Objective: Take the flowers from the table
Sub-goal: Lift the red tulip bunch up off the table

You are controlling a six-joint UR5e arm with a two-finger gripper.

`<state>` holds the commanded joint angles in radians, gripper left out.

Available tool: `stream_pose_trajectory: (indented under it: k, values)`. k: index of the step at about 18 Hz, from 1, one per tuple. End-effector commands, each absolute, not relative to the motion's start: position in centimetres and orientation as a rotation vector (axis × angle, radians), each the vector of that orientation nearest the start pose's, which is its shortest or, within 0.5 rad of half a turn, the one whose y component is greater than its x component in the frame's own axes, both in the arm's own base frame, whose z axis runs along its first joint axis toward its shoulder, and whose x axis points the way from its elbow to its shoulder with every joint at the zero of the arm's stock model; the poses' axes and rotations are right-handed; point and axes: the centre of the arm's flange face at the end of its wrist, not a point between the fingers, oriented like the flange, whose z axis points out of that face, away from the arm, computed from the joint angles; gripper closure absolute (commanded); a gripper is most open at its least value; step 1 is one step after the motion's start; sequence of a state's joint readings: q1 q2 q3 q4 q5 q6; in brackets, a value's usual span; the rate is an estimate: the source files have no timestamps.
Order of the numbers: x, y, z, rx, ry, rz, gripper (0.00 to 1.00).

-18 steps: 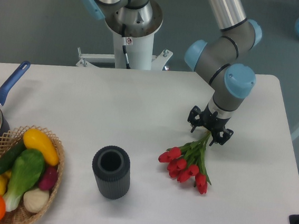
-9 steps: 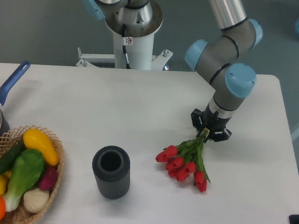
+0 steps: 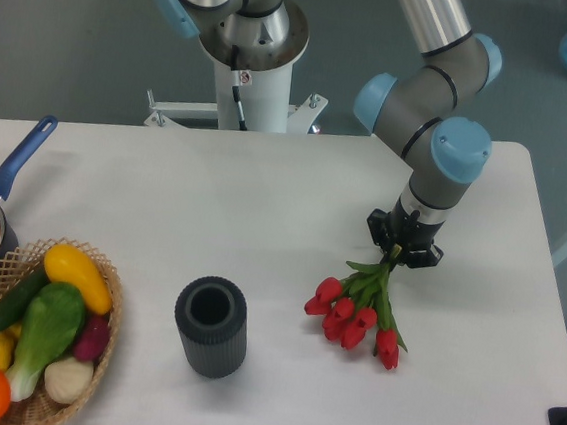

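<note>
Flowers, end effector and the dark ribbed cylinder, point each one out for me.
flowers [image 3: 357,318], fixed camera view, on the cluster of red tulip heads.
end effector [image 3: 401,252], fixed camera view, midway between its fingertips, at the stem ends.
dark ribbed cylinder [image 3: 211,341], fixed camera view, on its ribbed side wall.

You're in a robotics lab: arm pedestal bolted behind a white table, grey floor beyond.

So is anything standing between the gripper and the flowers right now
Nothing visible does. The gripper is closed on the stem end of the flowers, whose red heads point away from it over the table. The dark cylinder stands well off to the side.
</note>
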<state>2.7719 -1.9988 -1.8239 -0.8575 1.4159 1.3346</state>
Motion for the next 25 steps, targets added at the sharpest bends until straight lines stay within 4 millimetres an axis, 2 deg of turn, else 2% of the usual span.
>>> stream_pose_trajectory:
  k: [3,8,11,14,15,19,22,25]
  values:
    - [-49.8,35.1,21.9,-2.967,0.203,0.011,0.82]
    - [-51.4,36.5,26.5,-2.858,0.204,0.079,0.82]
    - [-52.1,36.7,30.8,-2.730,0.149,0.120,0.82]
    - [-53.0,37.1,33.5,-2.647,0.130,0.145,0.82]
    - [-53.1,37.5,34.9,-2.611,0.122,0.158,0.82]
    - [-52.9,38.3,39.2,-2.469,0.082,0.157,0.83]
    - [-53.2,37.6,42.4,-2.380,0.036,0.161,0.84]
    - [-53.7,36.6,44.2,-2.342,-0.021,0.163,0.84]
